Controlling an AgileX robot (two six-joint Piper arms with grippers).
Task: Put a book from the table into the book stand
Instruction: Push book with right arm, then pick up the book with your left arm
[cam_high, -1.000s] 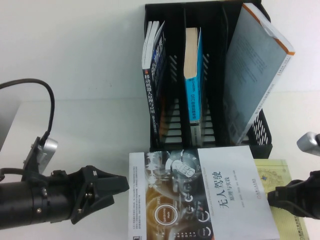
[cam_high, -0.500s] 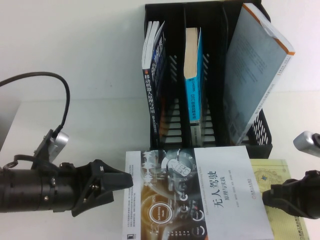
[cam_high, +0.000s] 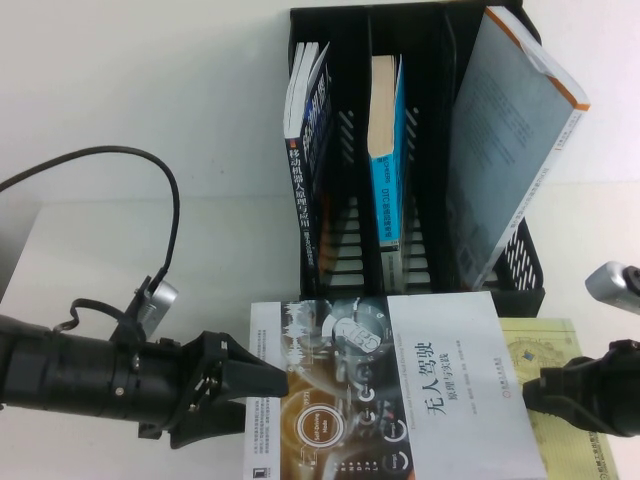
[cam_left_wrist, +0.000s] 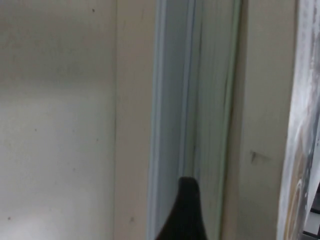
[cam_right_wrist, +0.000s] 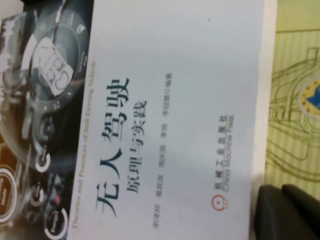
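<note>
Reaching in from the left, the left arm's black pincer (cam_high: 268, 383) lies low over the plain white table (cam_high: 150, 250), its fingertip (cam_left_wrist: 184, 210) at the left edge of the large white-covered paperback with a grey, black and bronze collage of circular icons (cam_high: 400, 385); whether its fingers are spread or closed I cannot tell. That book lies flat on a stack of books near the front, just before the black plastic book stand with three upright compartments (cam_high: 330, 255). In the stand's left compartment stands a dark-spined book with white characters (cam_high: 308, 160), in the middle one a blue-covered book (cam_high: 385, 150), and in the right one a tilted grey book with an orange edge (cam_high: 515, 140). Partly under the white book's right side lies a pale yellow-green book (cam_high: 560, 370). The right arm's black pincer (cam_high: 545, 392) sits at the white book's right edge, over the yellow-green book; its opening I cannot tell either.
</note>
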